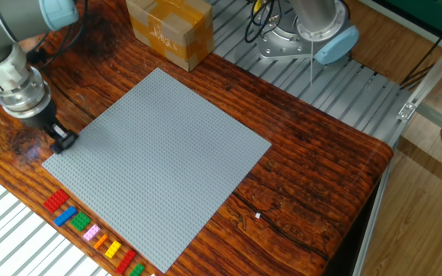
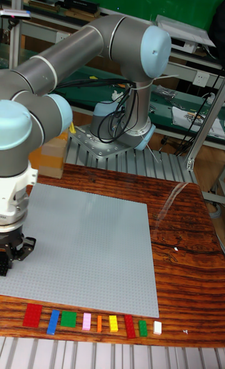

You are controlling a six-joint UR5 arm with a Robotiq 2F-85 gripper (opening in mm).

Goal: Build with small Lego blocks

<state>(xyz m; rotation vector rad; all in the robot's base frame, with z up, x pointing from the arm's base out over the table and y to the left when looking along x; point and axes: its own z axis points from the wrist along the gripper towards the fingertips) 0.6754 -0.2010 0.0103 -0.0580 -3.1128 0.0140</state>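
The tool [image 1: 62,141] hangs over the baseplate [image 1: 159,153] corner, its finger gap too dark to tell.

The baseplate [image 1: 156,165] lies in the middle of the table [image 1: 313,180]. The small Lego blocks [image 1: 92,234] sit in one row on the table, just beside the plate's front edge, w/ small gaps btw. them. The cardboard box [image 1: 171,29] stands behind the plate. The gripper [image 1: 61,141] is over the plate's left corner.
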